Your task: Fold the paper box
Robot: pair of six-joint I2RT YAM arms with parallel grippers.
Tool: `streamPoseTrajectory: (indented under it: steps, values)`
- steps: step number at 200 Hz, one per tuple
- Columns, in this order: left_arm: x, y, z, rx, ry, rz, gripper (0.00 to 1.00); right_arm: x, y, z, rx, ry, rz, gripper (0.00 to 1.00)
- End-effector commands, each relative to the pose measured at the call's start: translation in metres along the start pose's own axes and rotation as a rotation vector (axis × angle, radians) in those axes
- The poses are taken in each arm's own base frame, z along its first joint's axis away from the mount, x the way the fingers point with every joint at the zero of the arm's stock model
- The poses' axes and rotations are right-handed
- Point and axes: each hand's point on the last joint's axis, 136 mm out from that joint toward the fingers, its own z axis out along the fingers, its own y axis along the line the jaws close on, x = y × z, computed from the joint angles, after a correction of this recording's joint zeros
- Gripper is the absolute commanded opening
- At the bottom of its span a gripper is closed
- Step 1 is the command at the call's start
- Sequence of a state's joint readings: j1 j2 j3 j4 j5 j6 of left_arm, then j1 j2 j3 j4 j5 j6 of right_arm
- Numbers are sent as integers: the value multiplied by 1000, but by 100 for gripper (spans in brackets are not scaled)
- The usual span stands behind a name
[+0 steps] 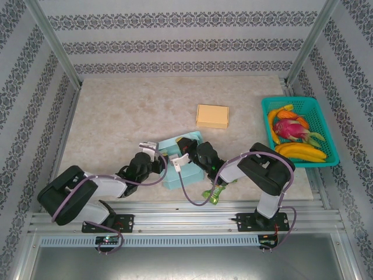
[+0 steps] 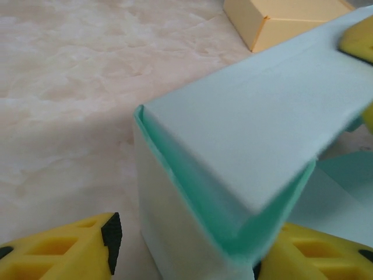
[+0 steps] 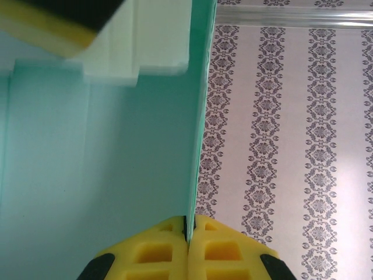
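Note:
The teal paper box [image 1: 175,175] stands half-formed near the table's front edge, between my two arms. My left gripper [image 1: 157,154] reaches in from the left. In the left wrist view one box corner [image 2: 192,192] lies between its open jaws [image 2: 186,251]: the right finger touches the paper, and the left finger [image 2: 87,248] stands apart from the wall. My right gripper [image 1: 185,150] comes from the right and is shut on the thin upright edge of a box wall [image 3: 195,146], pinched at its fingertips [image 3: 187,226].
A finished yellow box [image 1: 212,115] lies behind the teal one. A teal basket [image 1: 326,125] of fruit stands at the right edge. A green packet [image 1: 213,192] lies at the front under the right arm. Metal posts frame the table.

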State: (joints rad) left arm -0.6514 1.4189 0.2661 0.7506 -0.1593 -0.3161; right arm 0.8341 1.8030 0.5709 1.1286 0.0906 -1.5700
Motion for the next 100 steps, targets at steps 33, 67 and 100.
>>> streamPoseTrajectory:
  steps: [33,67,100]
  values:
    - [-24,2,15,-112,-109,35,59,-6,26,-4,-72,-17,3,0]
    - [-28,14,21,-206,-124,29,52,-5,25,-4,-73,-15,11,0]
    - [-22,39,24,-399,-103,25,33,-1,24,-2,-64,10,13,0]
